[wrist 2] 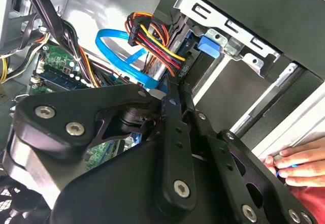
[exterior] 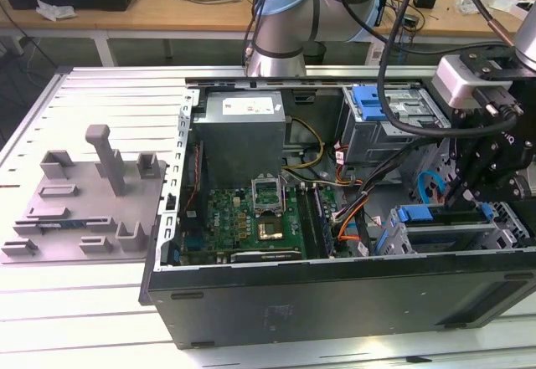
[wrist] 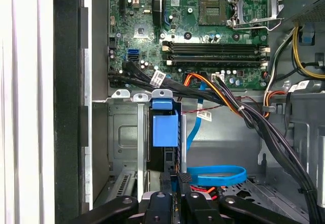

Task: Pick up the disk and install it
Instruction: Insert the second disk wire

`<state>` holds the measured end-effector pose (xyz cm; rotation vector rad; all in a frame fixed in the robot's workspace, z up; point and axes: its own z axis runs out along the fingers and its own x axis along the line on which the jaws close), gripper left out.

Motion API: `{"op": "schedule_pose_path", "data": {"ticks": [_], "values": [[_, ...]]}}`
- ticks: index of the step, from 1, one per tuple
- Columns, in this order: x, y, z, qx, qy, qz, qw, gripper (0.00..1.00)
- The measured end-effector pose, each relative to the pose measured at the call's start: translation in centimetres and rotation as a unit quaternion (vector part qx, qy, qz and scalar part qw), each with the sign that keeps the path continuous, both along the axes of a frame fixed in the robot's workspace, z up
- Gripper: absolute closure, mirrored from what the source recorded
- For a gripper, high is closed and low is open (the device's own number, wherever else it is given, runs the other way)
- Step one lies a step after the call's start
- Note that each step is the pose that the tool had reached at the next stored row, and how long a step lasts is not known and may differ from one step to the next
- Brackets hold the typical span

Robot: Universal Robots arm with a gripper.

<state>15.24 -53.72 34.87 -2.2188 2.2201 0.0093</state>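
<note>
The disk [wrist: 165, 127], with its blue carrier frame, stands on edge in the metal drive cage [exterior: 435, 235] at the front corner of the open computer case, on the exterior view's right. Its blue tab [wrist 2: 208, 46] shows at the cage's mouth, beside a bundle of coloured power cables [wrist 2: 152, 36]. My gripper [wrist: 175, 182] hangs right over the cage with its black fingers [wrist: 185, 181] drawn close together on the disk's near edge. In the exterior view the gripper [exterior: 469, 187] reaches down into that corner, and the disk's lower part is hidden by it.
A person's hand [wrist 2: 299, 165] is outside the case, by the table. A loose blue data cable [wrist: 216, 174] loops beside the bay. Blue drive tabs, the grey power-supply box [exterior: 241, 130] and the motherboard [exterior: 251, 218] fill the case. A grey fixture [exterior: 84, 210] lies at the exterior view's left.
</note>
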Motion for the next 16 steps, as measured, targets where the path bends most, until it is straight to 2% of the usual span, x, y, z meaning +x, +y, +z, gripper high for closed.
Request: {"op": "schedule_pose_path", "data": {"ticks": [16], "values": [[-0.02,0.01,-0.24,0.0,-0.0003,0.0,1.0,0.84]]}}
